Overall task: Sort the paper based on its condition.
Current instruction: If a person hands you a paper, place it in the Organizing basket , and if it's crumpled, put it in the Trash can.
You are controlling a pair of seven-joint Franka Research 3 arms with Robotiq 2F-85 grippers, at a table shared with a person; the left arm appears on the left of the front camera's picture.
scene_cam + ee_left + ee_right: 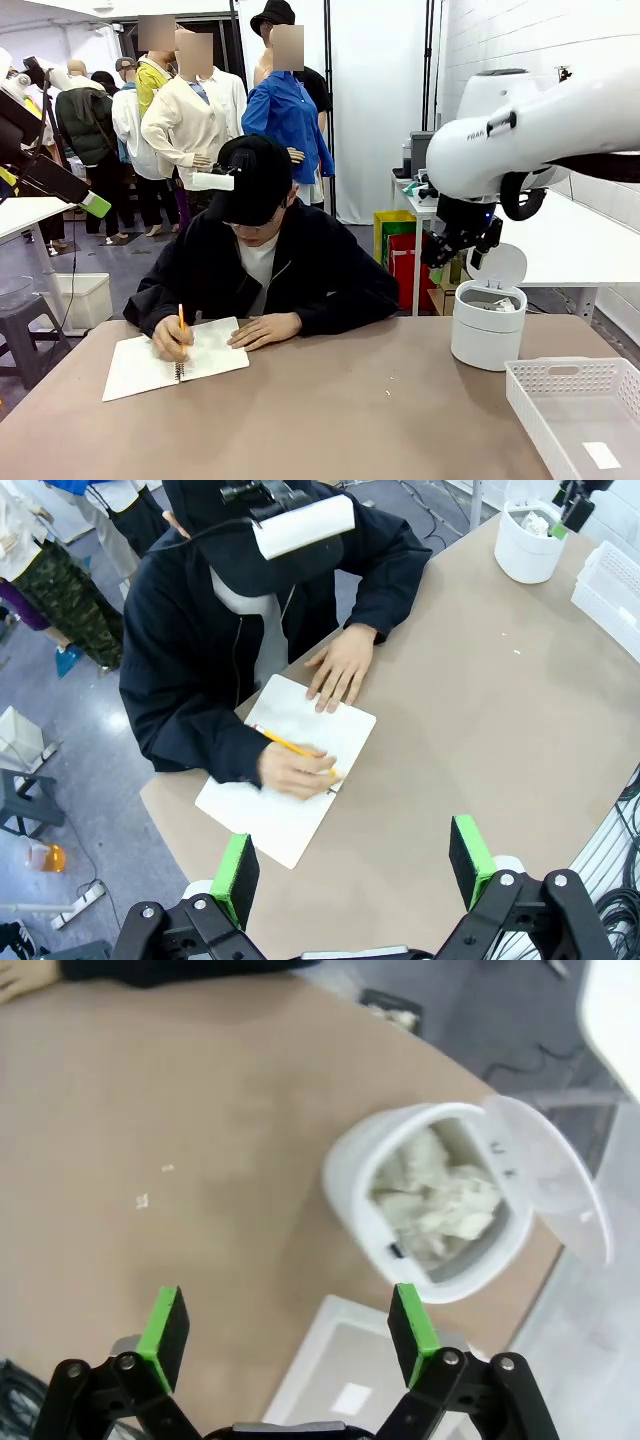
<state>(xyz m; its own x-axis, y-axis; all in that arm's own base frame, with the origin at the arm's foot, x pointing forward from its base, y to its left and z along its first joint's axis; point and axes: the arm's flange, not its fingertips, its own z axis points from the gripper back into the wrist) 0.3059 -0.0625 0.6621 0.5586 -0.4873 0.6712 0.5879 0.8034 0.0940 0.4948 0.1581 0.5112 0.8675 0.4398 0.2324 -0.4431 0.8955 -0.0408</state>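
Crumpled white paper (437, 1200) lies in lumps inside a round white bin (352, 1185) whose hinged lid (560, 1185) stands open. My right gripper (288, 1328) hovers open above and beside the bin with nothing between its green pads. From the front, that gripper (463, 245) hangs just over the bin (487, 335) at the table's right. My left gripper (352, 865) is open and empty, high above the table's near left, looking down on the person writing.
A person at the far side writes with a pencil (181, 322) in an open spiral notebook (215, 355). A white slotted basket (575, 375) with a flat white label (601, 455) stands at the near right corner. The brown tabletop (350, 400) is bare in the middle.
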